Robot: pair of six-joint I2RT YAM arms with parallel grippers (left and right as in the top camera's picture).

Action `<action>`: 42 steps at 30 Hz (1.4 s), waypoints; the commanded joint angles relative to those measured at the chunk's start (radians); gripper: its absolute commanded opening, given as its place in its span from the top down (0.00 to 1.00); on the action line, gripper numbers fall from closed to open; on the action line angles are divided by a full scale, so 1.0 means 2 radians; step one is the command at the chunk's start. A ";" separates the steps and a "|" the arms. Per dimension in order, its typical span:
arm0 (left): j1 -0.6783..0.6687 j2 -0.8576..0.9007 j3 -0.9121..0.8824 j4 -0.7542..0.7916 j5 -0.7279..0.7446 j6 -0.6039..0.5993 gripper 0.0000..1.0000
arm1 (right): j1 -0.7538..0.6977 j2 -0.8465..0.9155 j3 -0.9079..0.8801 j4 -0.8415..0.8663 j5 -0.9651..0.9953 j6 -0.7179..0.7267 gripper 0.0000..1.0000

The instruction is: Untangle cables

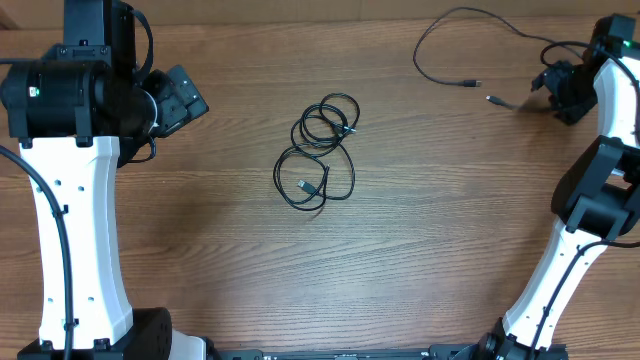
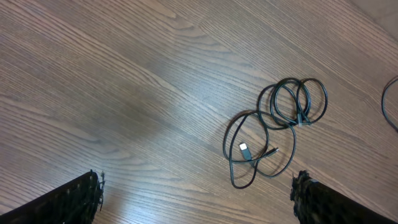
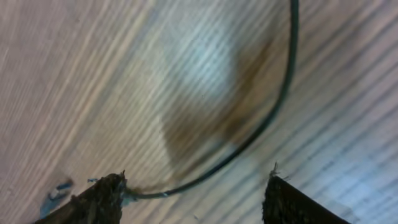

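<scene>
A bundle of thin black cables (image 1: pixel 320 150) lies coiled on the wooden table at the middle; the left wrist view shows the bundle (image 2: pixel 273 118) with a silver plug (image 2: pixel 244 148). One separate cable (image 1: pixel 470 83) loops across the far right toward my right gripper (image 1: pixel 555 90). In the right wrist view that strand (image 3: pixel 273 106) curves down between the jaws and touches the left finger (image 3: pixel 106 196); my right gripper (image 3: pixel 196 193) is open around it, jaws still apart. My left gripper (image 1: pixel 185 95) hangs open left of the bundle, well short of it, with nothing between the left gripper (image 2: pixel 196 199) fingers.
A second plug end (image 1: pixel 493 99) lies just left of the right gripper. Both arm bases stand at the table's near corners. A short arc of the loose cable (image 2: pixel 385 102) shows at the right edge of the left wrist view.
</scene>
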 commanded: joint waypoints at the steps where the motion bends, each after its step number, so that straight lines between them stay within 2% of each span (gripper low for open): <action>1: 0.001 0.003 -0.002 0.002 0.001 0.005 0.00 | 0.005 -0.001 -0.003 0.003 0.003 0.035 0.32; 6: 0.001 0.003 -0.002 0.002 0.001 0.005 0.00 | 0.006 -0.001 -0.020 -0.001 0.006 0.083 0.32; 8: 0.001 0.003 -0.002 0.002 0.001 0.005 0.01 | 0.006 -0.001 -0.033 0.002 0.006 0.104 0.27; 13: 0.001 0.003 -0.002 0.002 0.001 0.005 0.00 | 0.006 -0.001 -0.069 0.059 -0.010 0.109 0.28; 19: 0.001 0.003 -0.002 0.002 0.001 0.005 0.00 | 0.006 -0.001 -0.075 0.105 -0.018 0.109 0.47; 22: 0.001 0.003 -0.002 0.002 0.001 0.005 0.00 | 0.006 -0.001 -0.077 0.134 -0.020 0.111 0.64; 27: 0.001 0.003 -0.002 0.002 0.001 0.005 0.01 | 0.006 -0.001 -0.077 0.184 -0.050 0.111 0.96; 32: 0.001 0.003 -0.002 0.002 0.001 0.005 0.00 | 0.005 -0.001 -0.067 0.249 -0.112 0.111 0.96; 37: 0.001 0.003 -0.002 0.002 0.001 0.005 0.00 | -0.008 -0.002 -0.018 0.257 -0.118 0.111 0.96; 40: 0.001 0.003 -0.002 0.002 0.001 0.005 0.01 | -0.016 -0.002 0.008 0.264 -0.159 0.111 0.95; 41: 0.001 0.003 -0.002 0.002 0.001 0.005 0.01 | -0.019 -0.002 0.012 0.268 -0.179 0.111 0.91; 42: 0.001 0.003 -0.002 0.002 0.001 0.005 0.00 | -0.019 -0.002 0.013 0.270 -0.194 0.111 0.74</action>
